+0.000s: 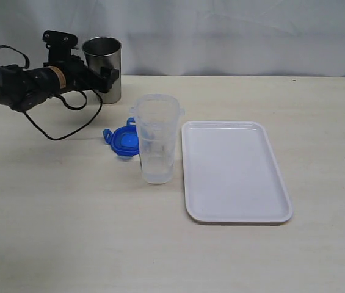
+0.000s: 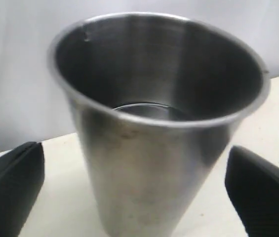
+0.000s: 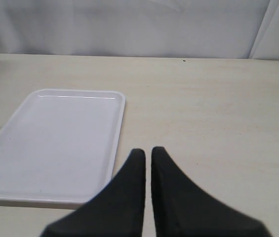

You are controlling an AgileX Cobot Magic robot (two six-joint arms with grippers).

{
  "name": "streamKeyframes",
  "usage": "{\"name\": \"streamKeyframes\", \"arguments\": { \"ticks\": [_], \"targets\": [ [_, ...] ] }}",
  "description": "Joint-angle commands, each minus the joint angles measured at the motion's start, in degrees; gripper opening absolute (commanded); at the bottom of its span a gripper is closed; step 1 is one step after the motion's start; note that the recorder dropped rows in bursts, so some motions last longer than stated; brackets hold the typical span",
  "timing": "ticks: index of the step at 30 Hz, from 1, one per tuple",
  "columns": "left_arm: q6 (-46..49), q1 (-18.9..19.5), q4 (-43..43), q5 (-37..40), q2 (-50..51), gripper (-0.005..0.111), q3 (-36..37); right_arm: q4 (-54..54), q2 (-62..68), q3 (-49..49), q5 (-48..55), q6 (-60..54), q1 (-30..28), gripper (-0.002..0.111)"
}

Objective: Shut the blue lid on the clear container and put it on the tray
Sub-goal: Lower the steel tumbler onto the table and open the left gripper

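Here, the exterior view shows a pale tabletop (image 1: 68, 232) before a white cloth backdrop (image 1: 221, 36). The clear container (image 1: 156, 143) stands upright near the middle of the tabletop with its top open. It rests on the tabletop and not on the tray (image 1: 236, 218), just beside the tray's left rim; a narrow strip of tabletop shows between its base and that rim.

The blue lid (image 1: 121, 139) lies flat on the tabletop at the container's left and slightly farther back. Part of it is seen only through the clear wall, and one snap flap sticks out to the left. The tray lies flat to the right of the container, its long sides running from near to far.

My left arm (image 1: 13, 82) reaches in from the far left, a black cable (image 1: 68, 125) looping down from it onto the tabletop. My left jaws stand wide apart, one on each side of the steel cup (image 1: 102, 67), which stands upright at the far left. In the left wrist view a gap shows between each jaw and the cup wall, so nothing is clamped.

My right jaws appear only in the right wrist view. They are drawn together with just a thin slit between them, and they hold nothing. They hover over bare tabletop close by one rim of the tray, well apart from the container and the lid.
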Motion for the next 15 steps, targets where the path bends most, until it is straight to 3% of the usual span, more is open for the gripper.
{"name": "streamKeyframes", "arguments": {
  "ticks": [1, 8, 15],
  "targets": [
    [0.4, 2.0, 0.3, -2.1, -2.8, 0.092, 3.8, -0.1, -0.3, 0.2, -0.1, 0.0, 0.0, 0.004],
    [4.6, 2.3, 0.3, -7.0, -6.1, 0.092, 10.8, -0.1, -0.3, 0.2, -0.1, 0.0, 0.0, 0.004],
    [4.6, 2.3, 0.3, -7.1, -11.2, 0.092, 17.3, -0.1, -0.3, 0.2, -0.1, 0.0, 0.0, 0.004]
  ]
}}
